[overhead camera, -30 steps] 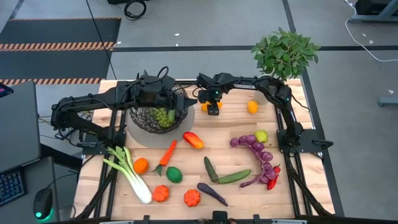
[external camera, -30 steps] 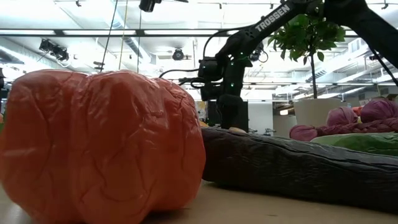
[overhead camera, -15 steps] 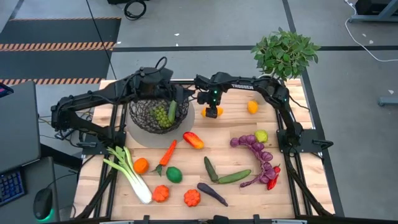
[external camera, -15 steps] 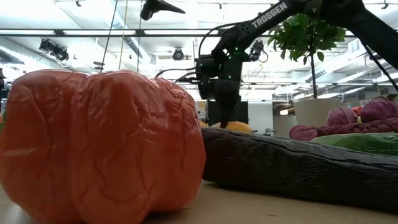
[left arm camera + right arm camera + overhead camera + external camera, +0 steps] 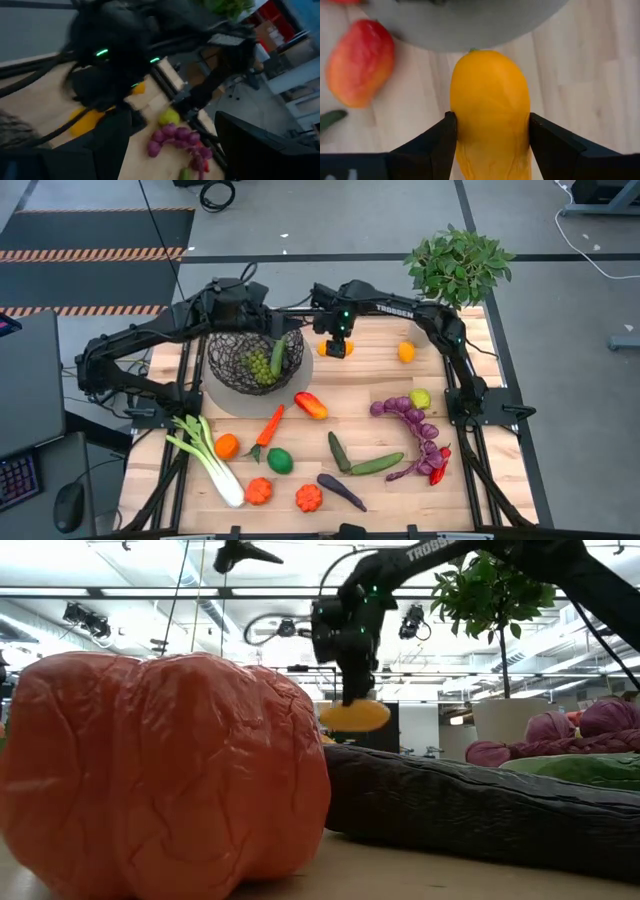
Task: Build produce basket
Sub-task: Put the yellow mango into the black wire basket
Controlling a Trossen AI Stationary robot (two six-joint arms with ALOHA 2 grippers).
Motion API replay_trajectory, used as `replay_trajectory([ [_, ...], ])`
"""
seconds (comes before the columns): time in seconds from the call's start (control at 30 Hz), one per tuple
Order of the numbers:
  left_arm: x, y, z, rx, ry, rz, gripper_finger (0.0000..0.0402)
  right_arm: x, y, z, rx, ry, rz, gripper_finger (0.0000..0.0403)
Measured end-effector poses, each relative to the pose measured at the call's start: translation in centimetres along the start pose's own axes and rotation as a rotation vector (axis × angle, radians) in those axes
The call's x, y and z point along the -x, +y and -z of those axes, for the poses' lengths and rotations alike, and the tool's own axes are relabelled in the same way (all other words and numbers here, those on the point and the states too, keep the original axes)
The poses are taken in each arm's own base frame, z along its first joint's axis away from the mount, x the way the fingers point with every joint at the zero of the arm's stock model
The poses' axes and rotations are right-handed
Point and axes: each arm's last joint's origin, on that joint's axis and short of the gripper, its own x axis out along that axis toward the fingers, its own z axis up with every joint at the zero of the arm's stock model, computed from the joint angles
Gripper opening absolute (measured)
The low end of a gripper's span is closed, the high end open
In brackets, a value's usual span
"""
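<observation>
Basket point(image 5: 255, 360) sits at the table's back left, holding green grapes point(image 5: 259, 366) and a cucumber point(image 5: 277, 357). Beside it, right gripper point(image 5: 335, 348) pinches a yellow-orange fruit point(image 5: 489, 107) aloft; left gripper point(image 5: 262, 315) hangs spread behind the basket.

A blurred close view across a pale wooden bench point(image 5: 50, 107). A large dark robot arm point(image 5: 115, 55), the other arm, fills the upper middle, with small green lights glowing on its housing. Below it sits a smooth yellow-orange fruit point(image 5: 86, 121), partly hidden by dark cabling and dark shapes in the foreground. Farther off on the bench lies a small round yellow-green fruit point(image 5: 169, 117), and just beside it a curved string of purple onions point(image 5: 172, 139). A small green piece point(image 5: 186, 174) shows near the onions, too unclear to name. A black metal frame point(image 5: 210, 85) stands at the bench edge, with grey floor point(image 5: 250, 105) beyond it.
</observation>
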Motion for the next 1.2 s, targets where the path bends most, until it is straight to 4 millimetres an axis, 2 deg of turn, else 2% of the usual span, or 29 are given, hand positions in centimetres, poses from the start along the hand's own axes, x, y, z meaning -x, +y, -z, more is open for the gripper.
replay_trajectory([
  [0.27,2.3,1.4,-1.9,0.040,-0.096,-0.037,0.0293,5.4,1.5,-1.7,-0.052,-0.153,-0.034,0.0231],
  [0.43,3.2,1.8,-2.4,0.070,-0.127,-0.051,0.0293,7.4,3.0,-2.7,-0.073,-0.253,-0.055,0.0231],
  [1.03,5.6,1.6,-2.0,0.087,-0.082,-0.004,0.0293,7.7,8.2,-5.1,-0.104,-0.426,-0.184,0.0231],
  [1.2,6.3,1.7,-1.7,0.079,-0.059,-0.018,0.0293,7.7,9.2,-5.7,-0.106,-0.479,-0.164,0.0231],
])
